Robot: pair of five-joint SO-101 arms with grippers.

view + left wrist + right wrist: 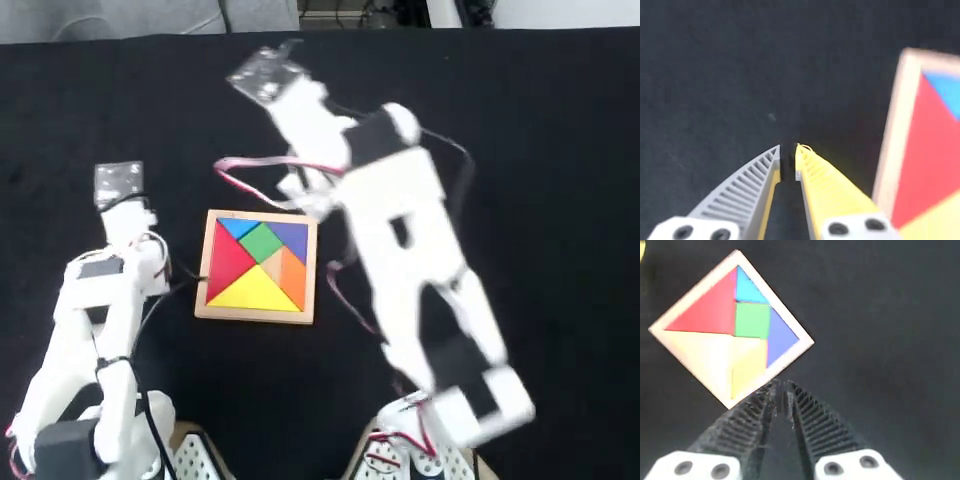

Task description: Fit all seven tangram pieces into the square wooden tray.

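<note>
The square wooden tray [256,316] lay flat on the matte black counter [540,160] between the two white plastic arms. Its pale rim framed flat coloured pieces packed edge to edge: a large red triangle [224,265], a large yellow triangle [255,292], a green square [262,243], a small blue triangle [238,226], a purple triangle [291,238] and an orange piece [293,275]. Near the tray's left side, the left gripper [788,147] pointed at the counter, its ribbed wedge-shaped fingers [747,187], one grey and one yellow, closed on nothing. Farther off, beyond the tray's far edge, the right gripper [782,384] had its ribbed black fingers [815,415] pressed together, empty.
</note>
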